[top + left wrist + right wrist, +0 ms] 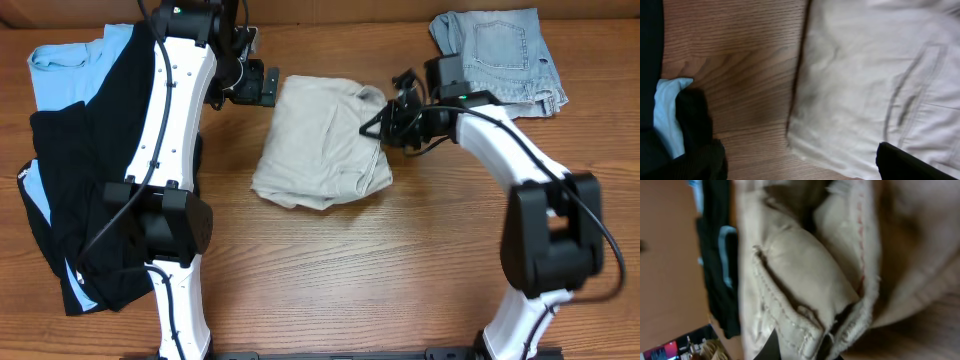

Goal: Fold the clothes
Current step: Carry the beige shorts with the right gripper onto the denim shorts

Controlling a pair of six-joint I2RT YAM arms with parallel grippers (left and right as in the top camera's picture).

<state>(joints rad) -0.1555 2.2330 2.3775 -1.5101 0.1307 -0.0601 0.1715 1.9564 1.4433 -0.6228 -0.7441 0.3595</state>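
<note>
Khaki shorts (320,145) are bunched in a rough, part-folded heap at the middle of the table (400,260), slightly toward the far side. The right gripper (385,122) is set at the heap's right edge, jaws closed tight. In the right wrist view a stitched hem of the khaki cloth is seen pinched between the dark fingertips, so the shorts are gripped there.

The left gripper (268,85) is placed at the far-left corner of the heap, jaws spread fully wide, with nothing held. In the left wrist view one dark finger (905,165) is seen above the khaki cloth, with a pocket seam beside it; whether the cloth is touched cannot be told.

Black trousers (90,170) are spread along the left side of the table, laid over a light-blue shirt (70,65) that shows at the far-left corner and along the left edge. The left arm passes above this pile.

Denim shorts (500,55) are laid at the far right, well apart from the khaki heap, just beyond the right arm's wrist.
</note>
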